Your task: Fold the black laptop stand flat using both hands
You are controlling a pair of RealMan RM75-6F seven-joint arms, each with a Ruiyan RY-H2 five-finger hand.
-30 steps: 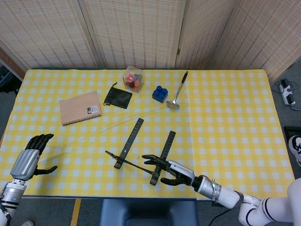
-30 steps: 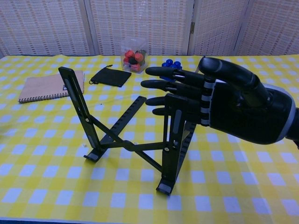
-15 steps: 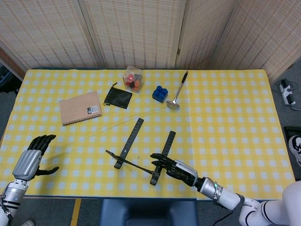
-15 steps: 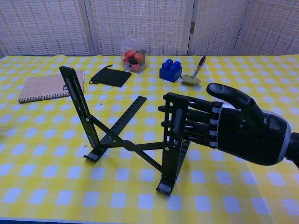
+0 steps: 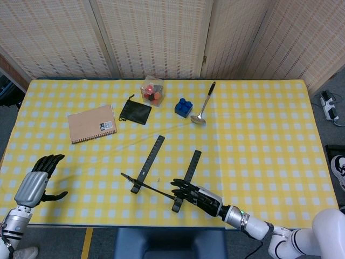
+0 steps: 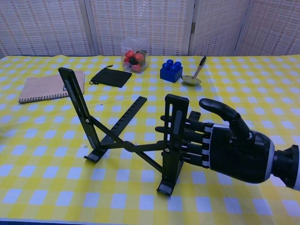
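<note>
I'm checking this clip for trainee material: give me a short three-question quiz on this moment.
1. True or false: the laptop stand already lies folded flat.
2. Which hand is at the stand? A) left hand B) right hand
3. Fill in: the spoon lies beside the blue ____.

Key: 1 false, its uprights stand raised. 2 B, its fingers reach one upright from behind; the left hand hovers open far off at the table edge. 3 block.

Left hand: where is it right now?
Head view only: the left hand hovers open at the table's near-left edge, far from the black folding laptop stand.
</note>
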